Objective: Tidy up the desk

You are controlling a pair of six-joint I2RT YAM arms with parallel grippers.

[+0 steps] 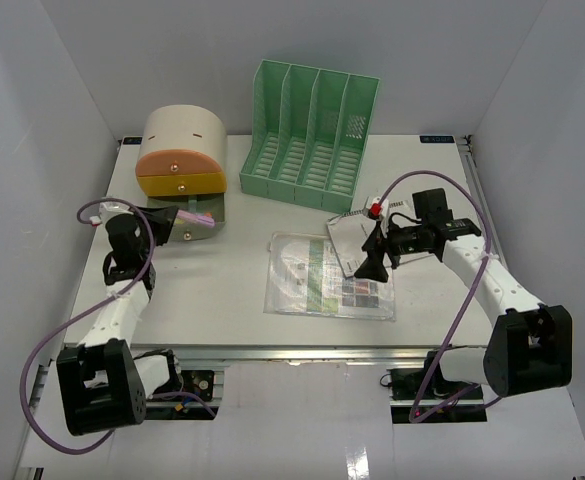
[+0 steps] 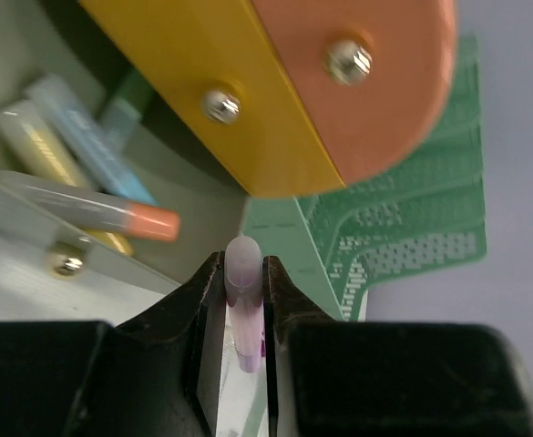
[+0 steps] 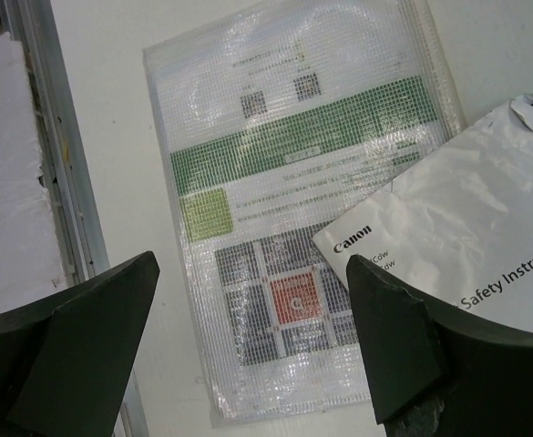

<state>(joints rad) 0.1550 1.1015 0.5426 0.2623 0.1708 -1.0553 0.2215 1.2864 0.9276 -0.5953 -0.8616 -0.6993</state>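
Desk (image 1: 222, 300) carries a drawer box (image 1: 177, 155) whose open drawer (image 2: 198, 191) holds markers (image 2: 93, 150); left gripper (image 2: 243, 278) clamps a lilac marker (image 2: 243, 255); right gripper (image 3: 252, 264) gapes above a mesh pouch (image 3: 166, 91) holding printed sheets (image 3: 293, 137).

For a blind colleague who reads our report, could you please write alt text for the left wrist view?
The left gripper is shut on a pale purple pen, held near an open drawer with several highlighters inside. Above are a closed yellow drawer front and an orange drawer front, each with a metal knob; a green file rack shows behind.
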